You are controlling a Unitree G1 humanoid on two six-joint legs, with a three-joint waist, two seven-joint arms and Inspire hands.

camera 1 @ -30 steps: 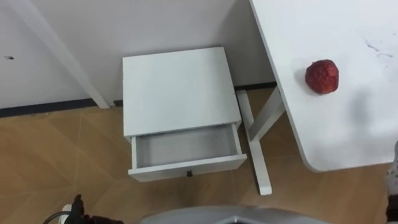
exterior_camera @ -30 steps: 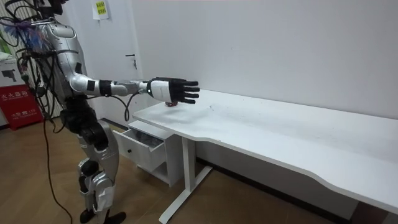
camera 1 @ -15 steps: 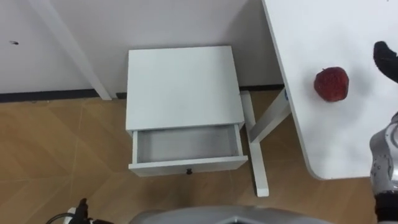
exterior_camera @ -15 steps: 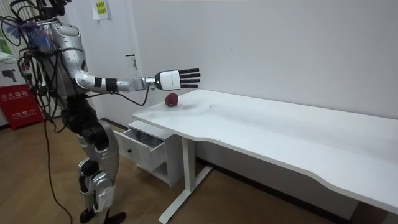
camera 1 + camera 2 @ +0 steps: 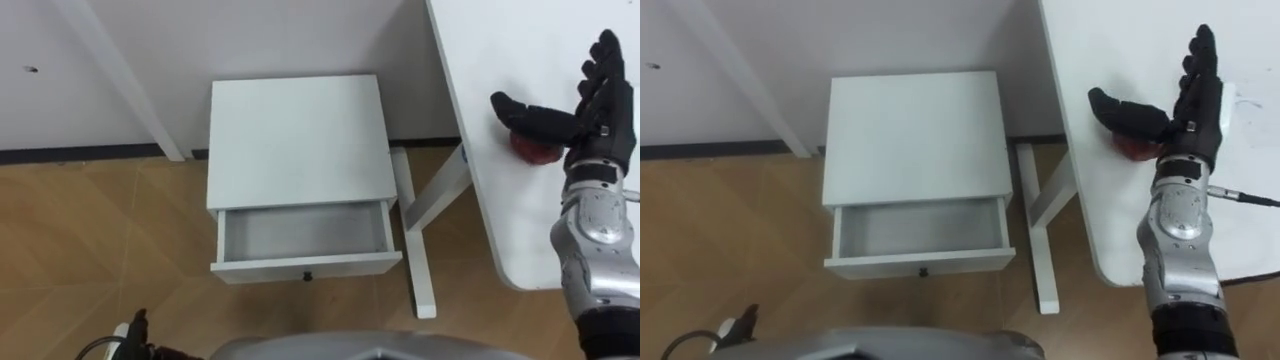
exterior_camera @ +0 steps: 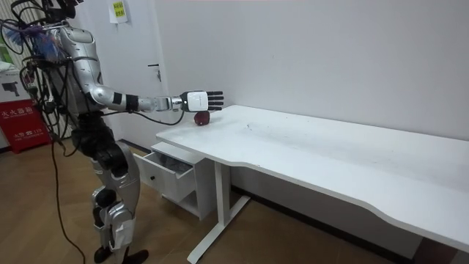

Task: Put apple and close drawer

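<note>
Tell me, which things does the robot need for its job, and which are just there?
For the job: apple, right hand, open drawer, bedside cabinet.
Just there: white table under the apple, wooden floor, wall.

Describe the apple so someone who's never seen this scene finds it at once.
Start at the long white desk; near its end beside the small white cabinet with the open drawer lies a small dark-red round apple. It sits just under the thumb of the robot's open black right hand, and it is the one red thing on that white top.
</note>
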